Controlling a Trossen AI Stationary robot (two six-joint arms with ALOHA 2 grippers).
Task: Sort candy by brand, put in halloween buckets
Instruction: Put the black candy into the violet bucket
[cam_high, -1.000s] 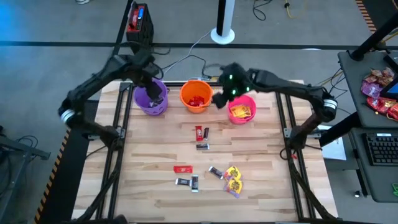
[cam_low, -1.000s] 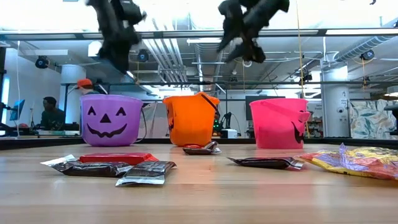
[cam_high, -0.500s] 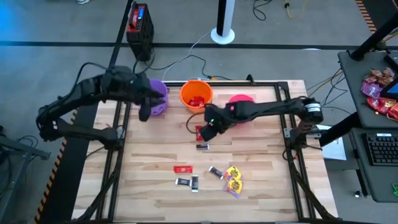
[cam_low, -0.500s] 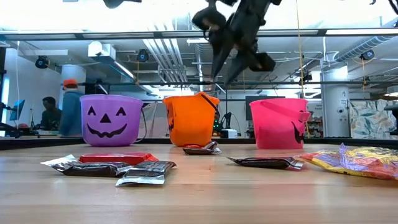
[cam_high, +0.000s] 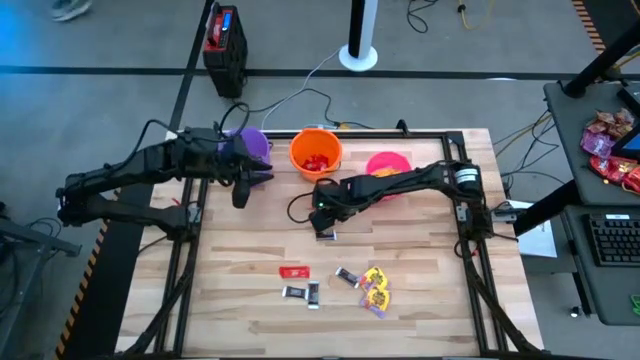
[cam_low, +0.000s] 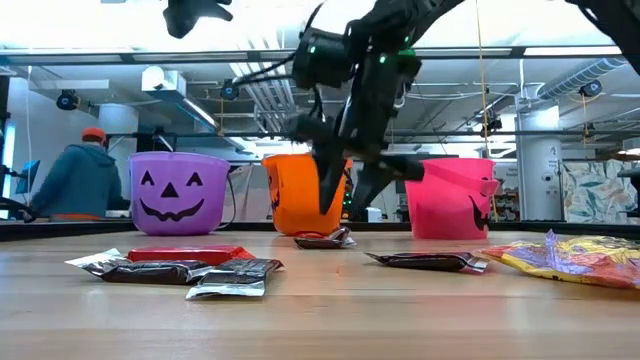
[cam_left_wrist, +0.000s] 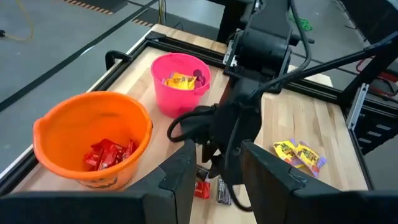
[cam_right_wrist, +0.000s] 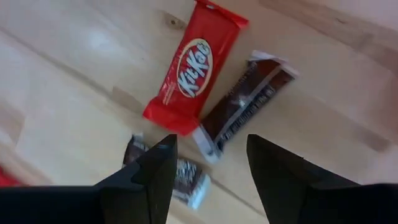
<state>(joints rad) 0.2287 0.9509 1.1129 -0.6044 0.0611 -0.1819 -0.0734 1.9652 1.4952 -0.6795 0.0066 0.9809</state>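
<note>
While the left gripper (cam_high: 241, 190) has swung out beside the round purple plastic pail (cam_high: 254, 146), fingers parted and empty, the right gripper (cam_high: 322, 207) has dropped from above the pink pail (cam_high: 386, 165) toward mid-table candy, fingers spread, holding nothing. A new pick seems begun. Its wrist view shows the targets: a red KitKat bar (cam_right_wrist: 194, 71) touching a dark brown bar (cam_right_wrist: 245, 99). Left wrist view reveals red bars inside the orange pail (cam_left_wrist: 93, 124).

Glossy red wrapper (cam_right_wrist: 194, 73) lies on a pale, matt wooden table (cam_right_wrist: 62, 93), beside smooth plastic buckets (cam_high: 317, 155).
</note>
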